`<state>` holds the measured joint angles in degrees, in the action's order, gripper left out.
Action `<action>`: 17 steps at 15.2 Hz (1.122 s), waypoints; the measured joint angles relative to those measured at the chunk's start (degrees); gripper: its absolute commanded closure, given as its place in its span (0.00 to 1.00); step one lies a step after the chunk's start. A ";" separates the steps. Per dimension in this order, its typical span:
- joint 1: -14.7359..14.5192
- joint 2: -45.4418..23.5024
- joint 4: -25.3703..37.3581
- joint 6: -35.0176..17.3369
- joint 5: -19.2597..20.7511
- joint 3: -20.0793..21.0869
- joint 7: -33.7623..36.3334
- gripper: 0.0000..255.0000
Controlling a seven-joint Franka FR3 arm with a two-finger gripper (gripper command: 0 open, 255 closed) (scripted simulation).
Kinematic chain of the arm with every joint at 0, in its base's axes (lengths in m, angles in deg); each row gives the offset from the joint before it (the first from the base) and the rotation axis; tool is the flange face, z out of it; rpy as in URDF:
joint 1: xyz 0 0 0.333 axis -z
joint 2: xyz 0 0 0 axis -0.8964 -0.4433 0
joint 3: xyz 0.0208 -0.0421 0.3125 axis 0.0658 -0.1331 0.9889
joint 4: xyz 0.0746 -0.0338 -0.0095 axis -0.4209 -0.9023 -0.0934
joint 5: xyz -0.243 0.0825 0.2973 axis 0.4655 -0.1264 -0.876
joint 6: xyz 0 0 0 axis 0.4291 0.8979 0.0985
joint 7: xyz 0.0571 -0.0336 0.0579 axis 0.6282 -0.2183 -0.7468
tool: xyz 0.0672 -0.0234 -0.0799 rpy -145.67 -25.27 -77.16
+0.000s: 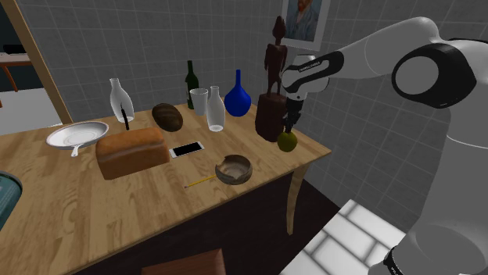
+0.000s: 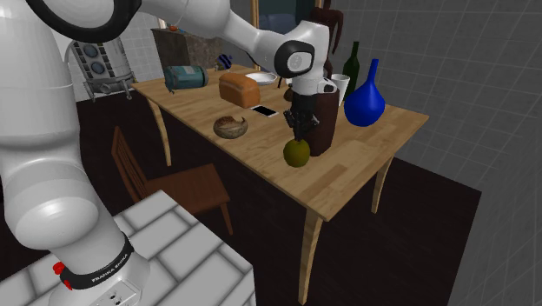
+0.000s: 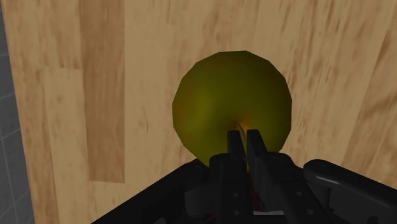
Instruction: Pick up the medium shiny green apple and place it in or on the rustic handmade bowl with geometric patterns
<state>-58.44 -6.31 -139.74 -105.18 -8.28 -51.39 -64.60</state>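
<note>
The apple is olive green and shiny, and it hangs under my gripper near the table's corner in the shoulder view's right. The fingers are shut on its stem at the top. I cannot tell whether the apple touches the wood. The bowl is brown with a pale inside. It sits near the table's front edge, to the left of the apple in both exterior views.
A dark wooden statue stands right behind the apple. A blue vase, glass bottles, a phone, a bread loaf, a pencil and a white pan are on the table. A chair stands beside it.
</note>
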 measured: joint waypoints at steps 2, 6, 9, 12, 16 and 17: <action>0.00 0.00 0.00 0.01 0.01 0.00 0.01 1.00; -0.02 0.44 0.88 1.36 0.19 -0.05 0.20 1.00; -0.02 1.21 2.21 3.43 0.47 -0.15 0.41 1.00; -0.04 1.95 3.73 5.65 0.75 -0.22 0.70 1.00; -0.12 2.55 5.75 8.22 1.00 -0.23 1.13 1.00; -0.05 2.54 6.44 8.91 1.02 -0.27 1.08 1.00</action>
<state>-58.49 -3.77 -133.30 -96.27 -7.26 -51.66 -63.51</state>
